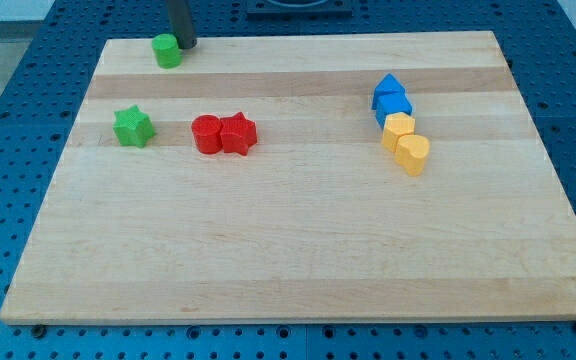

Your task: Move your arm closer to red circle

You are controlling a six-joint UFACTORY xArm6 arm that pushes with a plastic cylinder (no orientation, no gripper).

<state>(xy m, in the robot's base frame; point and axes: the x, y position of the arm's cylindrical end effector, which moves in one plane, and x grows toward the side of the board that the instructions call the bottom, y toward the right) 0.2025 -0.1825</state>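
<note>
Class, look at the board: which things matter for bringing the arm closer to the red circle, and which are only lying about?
Belong to the job:
my tip, at the view's top left, beside the green cylinder
red circle

Just lying about:
green cylinder
green star
red star, touching the red circle
two blue blocks
two yellow blocks

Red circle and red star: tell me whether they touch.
Touching. The camera view shows the red circle pressed against the red star on its right, with no wood visible between them.
</note>
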